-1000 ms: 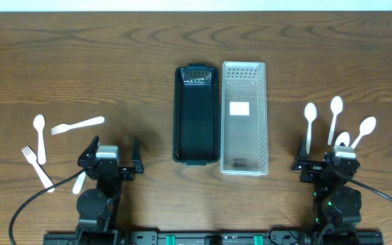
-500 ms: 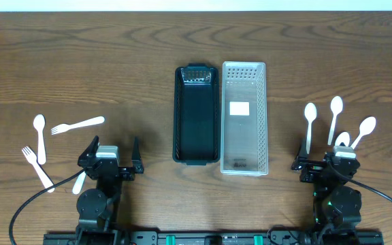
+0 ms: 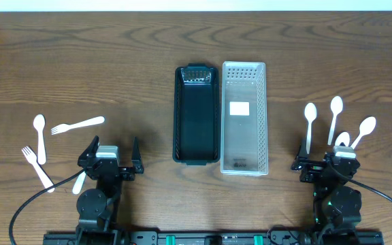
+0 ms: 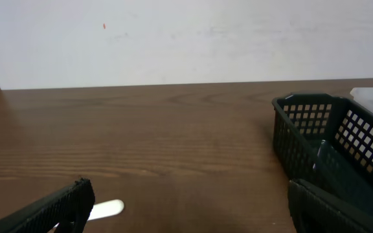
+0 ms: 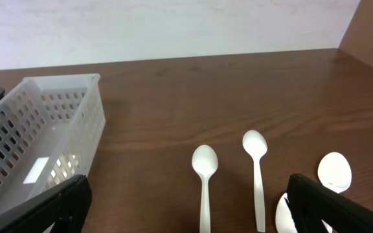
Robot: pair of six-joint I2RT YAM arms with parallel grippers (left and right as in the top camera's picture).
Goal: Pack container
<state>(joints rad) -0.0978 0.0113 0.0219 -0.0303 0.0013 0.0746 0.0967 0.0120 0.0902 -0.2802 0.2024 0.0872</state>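
- The left gripper (image 4: 186, 212) sits at the near table edge. Its 2 dark fingers (image 4: 50, 208) are spread wide with nothing between them, and its own camera shows only their tips in the bottom corners.
- The right gripper (image 5: 186, 210) is spread just as wide and also holds nothing (from overhead, the wrist partly covers it).
- Beside the left arm lies white plastic cutlery: a utensil (image 3: 79, 181) half hidden under the arm, a fork (image 3: 37, 167), a lone spoon (image 3: 40, 137) and a second fork (image 3: 78, 124).
- The left wrist view catches only 2 white ends of all this.
- Ahead of the right gripper lie 4 glossy white spoons, bowls pointing away: the left spoon (image 3: 309, 126), the tall spoon (image 3: 335, 117), the slanted spoon (image 3: 363, 129) and the nearest spoon (image 3: 343, 139), whose handle runs under the wrist.
- All the cutlery lies on the table (image 3: 114, 61), which is brown with a wavy wood grain.
- At mid-table 2 long rectangular containers stand side by side with their long walls touching: the black basket (image 3: 197, 116) on the left and the white basket (image 3: 244, 153) on the right.
- The wrist views show the grid-holed walls of both, while the overhead and right wrist views show the white label (image 3: 239, 108) on the white basket's floor.
- The pale wall (image 4: 186, 39) beyond the far edge appears in all the views.
- Nothing has shifted since 1 second ago: arms, cutlery and baskets lie as they did.
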